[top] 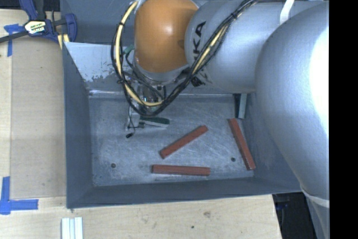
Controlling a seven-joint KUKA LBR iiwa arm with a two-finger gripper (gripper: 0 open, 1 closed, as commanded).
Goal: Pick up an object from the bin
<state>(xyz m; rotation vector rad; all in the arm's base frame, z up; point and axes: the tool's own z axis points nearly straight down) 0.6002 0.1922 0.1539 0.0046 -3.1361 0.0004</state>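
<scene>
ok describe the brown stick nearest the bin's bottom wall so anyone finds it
Start at the grey bin and go to its floor's bottom edge in the view. The reddish-brown stick there lies almost level; its two lookalikes slant, one mid-floor, one by the right wall.

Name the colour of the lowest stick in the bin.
The stick is reddish brown, clearest in camera view.

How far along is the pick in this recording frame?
Done: nothing lifted yet; three reddish-brown bars lie on the bin floor: the slanted bar mid-bin, the front bar, the right bar. In hand: the gripper is low at the back left, apart from the bars, beside a small dark green thing; whether it grips that is unclear. Left: a secure grasp and the lift out.
</scene>
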